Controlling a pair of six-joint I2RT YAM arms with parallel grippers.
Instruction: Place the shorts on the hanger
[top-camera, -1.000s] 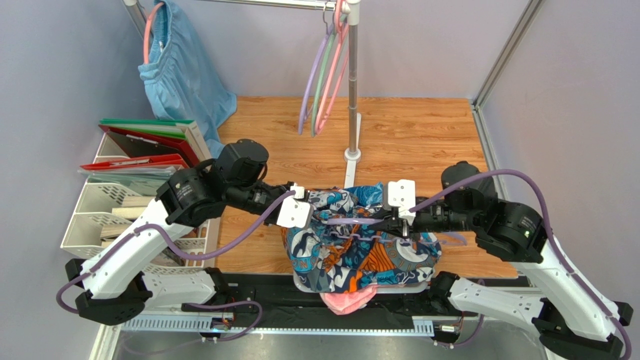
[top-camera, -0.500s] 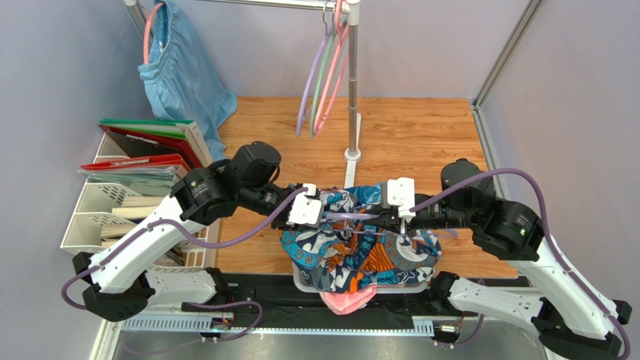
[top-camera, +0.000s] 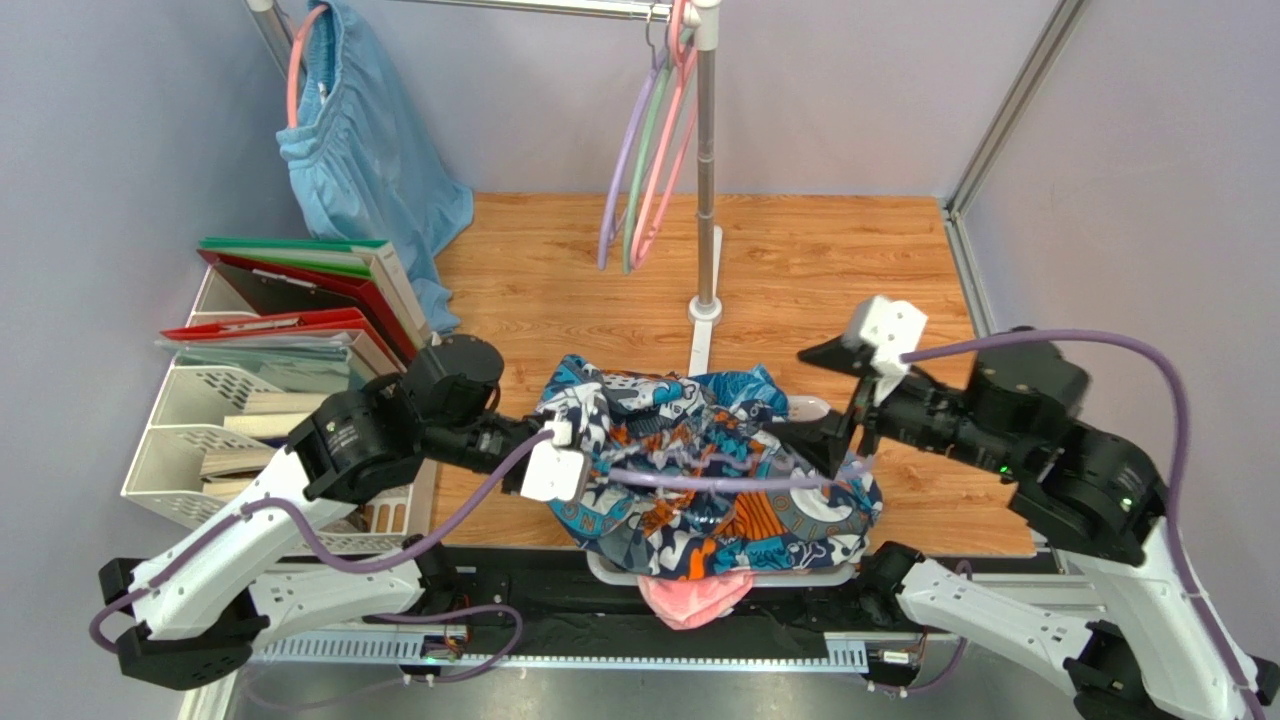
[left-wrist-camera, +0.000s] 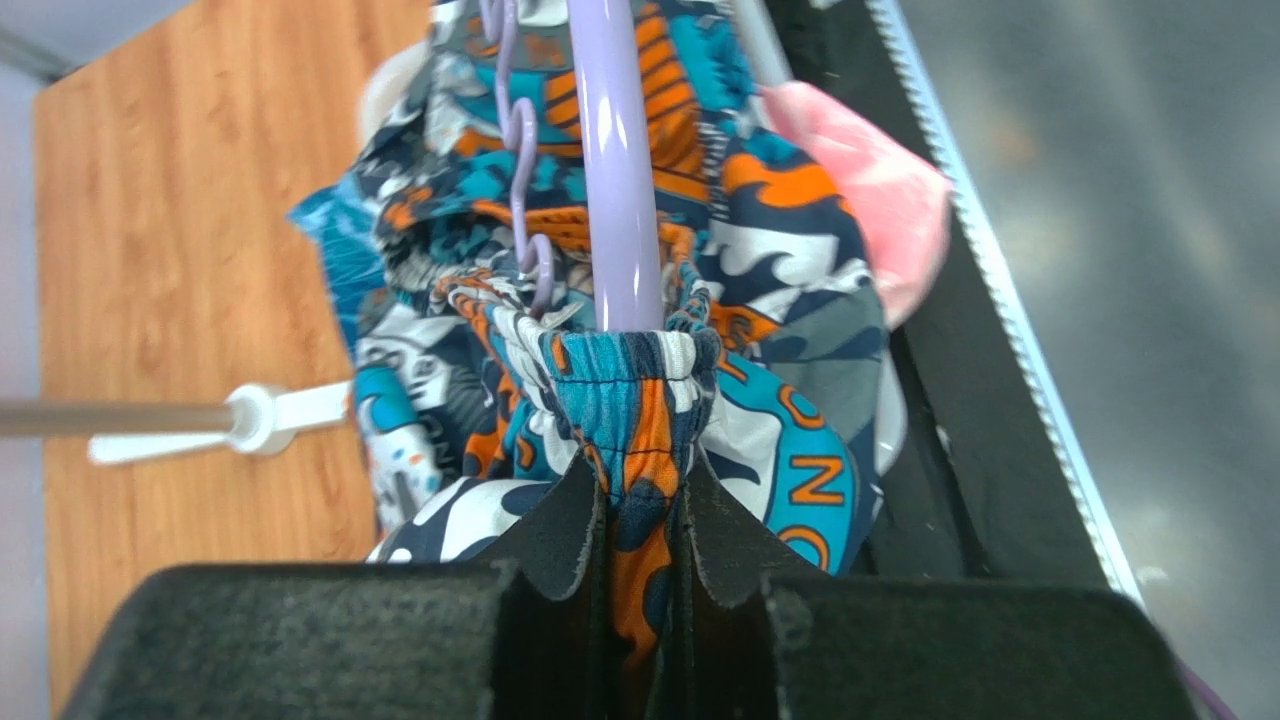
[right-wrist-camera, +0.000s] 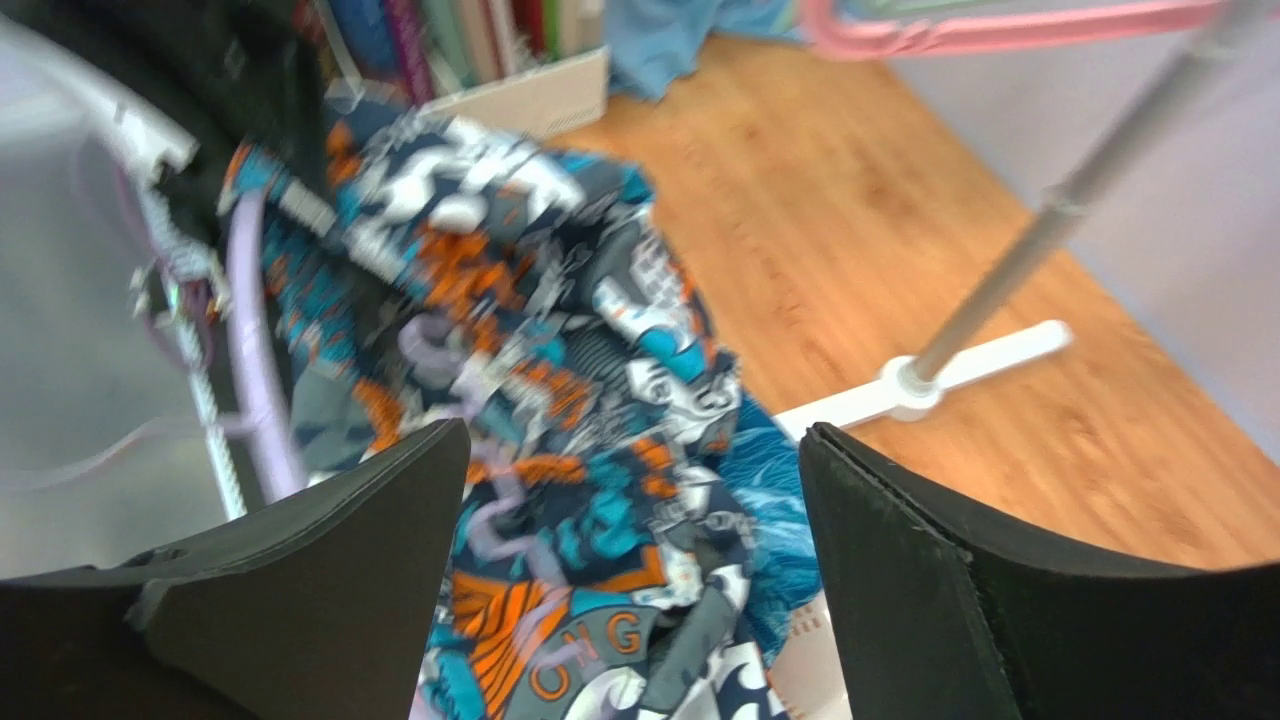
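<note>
The printed shorts (top-camera: 706, 450) lie bunched over a white tray at the table's near edge. The lavender hanger (top-camera: 706, 483) runs across them, one arm threaded into the fabric. My left gripper (top-camera: 576, 450) is at their left edge, shut on the elastic waistband of the shorts (left-wrist-camera: 639, 435); the hanger (left-wrist-camera: 616, 195) rises just beyond its fingertips. My right gripper (top-camera: 839, 398) hovers by the right end of the shorts, open and holding nothing. In the right wrist view its gripper (right-wrist-camera: 631, 578) frames the shorts (right-wrist-camera: 571, 390) below, with the hanger (right-wrist-camera: 248, 345) at their left.
A pink garment (top-camera: 694, 600) pokes out under the shorts at the near edge. A rack pole (top-camera: 703, 180) with its white foot stands behind, carrying lavender, green and pink hangers (top-camera: 643, 150). Light-blue shorts (top-camera: 361, 150) hang at back left. File trays (top-camera: 256, 405) line the left side.
My right gripper has opened, let go and drawn back up to the right. My left gripper has pulled back left and shut on the waistband, stretching the shorts leftward along the hanger.
</note>
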